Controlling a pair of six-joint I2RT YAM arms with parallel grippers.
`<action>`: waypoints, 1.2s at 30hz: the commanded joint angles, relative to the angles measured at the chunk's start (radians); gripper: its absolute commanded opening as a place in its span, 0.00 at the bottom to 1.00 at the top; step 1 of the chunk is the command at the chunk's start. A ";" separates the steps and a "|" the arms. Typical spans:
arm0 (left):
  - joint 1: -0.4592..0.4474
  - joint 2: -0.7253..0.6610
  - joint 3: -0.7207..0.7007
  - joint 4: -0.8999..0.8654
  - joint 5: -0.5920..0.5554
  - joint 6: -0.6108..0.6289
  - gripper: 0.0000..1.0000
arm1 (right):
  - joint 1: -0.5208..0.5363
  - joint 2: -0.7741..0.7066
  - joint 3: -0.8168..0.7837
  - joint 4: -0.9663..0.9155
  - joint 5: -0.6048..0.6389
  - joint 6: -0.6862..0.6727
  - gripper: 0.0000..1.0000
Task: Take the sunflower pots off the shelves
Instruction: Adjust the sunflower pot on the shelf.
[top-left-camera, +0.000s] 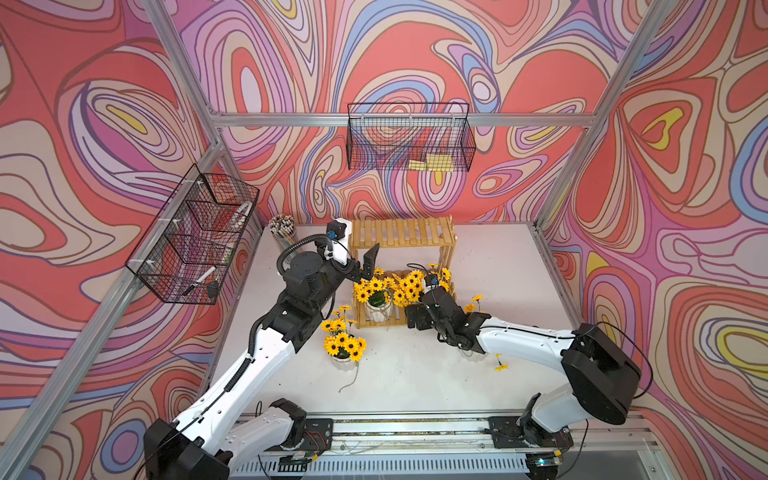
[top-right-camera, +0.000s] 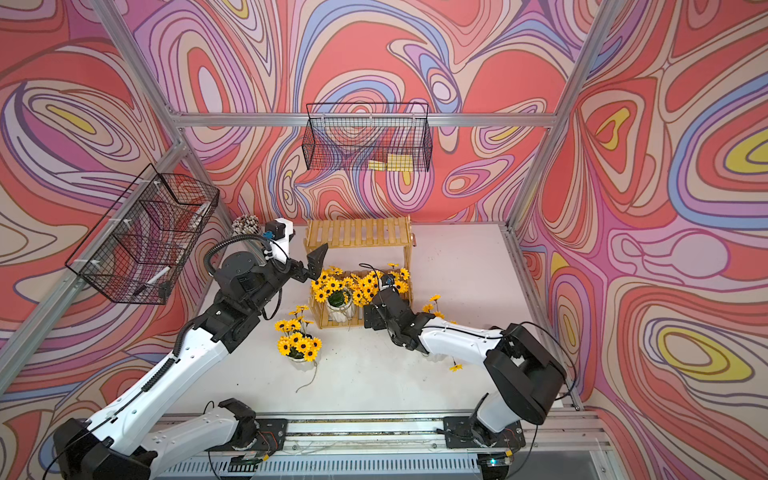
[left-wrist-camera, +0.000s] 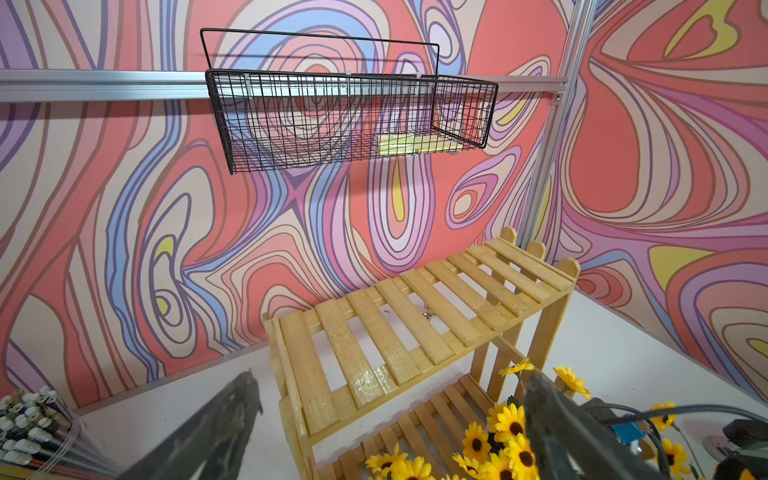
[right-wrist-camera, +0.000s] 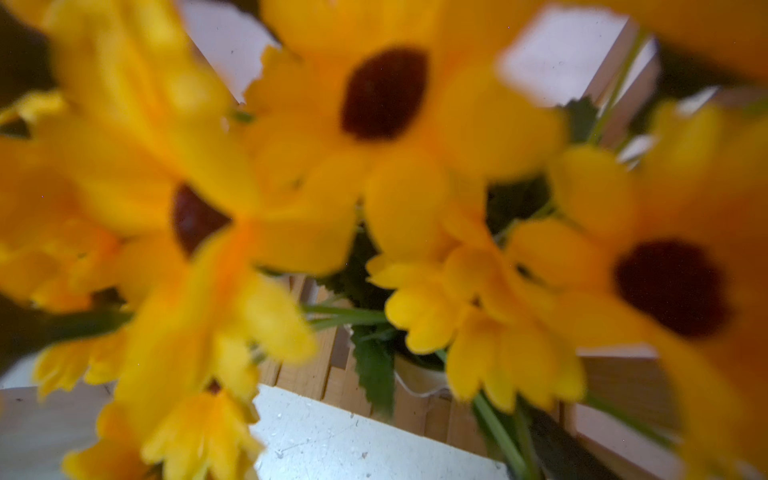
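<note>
Sunflower pots: two on the shelves, the others on the desk (top-left-camera: 505, 266).

Far left, a black wire basket (top-left-camera: 195, 237) hangs on the left wall. Below it, at the far left corner of the desk, stands a clear cup of pencils (top-left-camera: 283, 231).

Left pincer (top-left-camera: 368, 266) hovers at the left end of the shelves (top-left-camera: 401, 237), above the lower tier's blooms. Its jaws are wide apart and hold nothing. The left wrist view shows both fingers (left-wrist-camera: 216, 424) flanking the rack.

Near-left of the shelves, one pot (top-left-camera: 343, 347) stands upright on the desk, apart from the rack. Its twine (top-left-camera: 353, 380) trails toward the near edge.

High on the far wall above the rack, a second wire basket (top-left-camera: 409, 137) holds yellow pads (top-left-camera: 430, 163).

On the lower tier, a left pot (top-left-camera: 377, 311) shows its white body. Just beside it on the right is a second bunch (top-left-camera: 409, 284), its blooms touching the first.

Right pincer (top-left-camera: 411, 308) is pushed into that right-hand bunch from the near right, tips visible just below the petals. The right wrist view is filled with blurred yellow blooms (right-wrist-camera: 386, 95). The jaws are wide apart.

Right of the shelves, blooms of a fourth bunch (top-left-camera: 473, 302) rise behind the right forearm (top-left-camera: 523, 338). Its pot is hidden.
</note>
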 joint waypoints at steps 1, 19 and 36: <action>0.006 -0.005 0.003 0.031 -0.011 0.010 1.00 | -0.013 0.031 0.039 0.041 0.068 -0.022 0.94; 0.006 -0.016 -0.013 0.048 -0.033 0.023 1.00 | -0.013 0.169 0.172 0.037 0.157 0.025 0.95; 0.005 -0.015 -0.018 0.053 -0.036 0.028 1.00 | -0.013 0.229 0.262 -0.053 0.210 0.069 0.93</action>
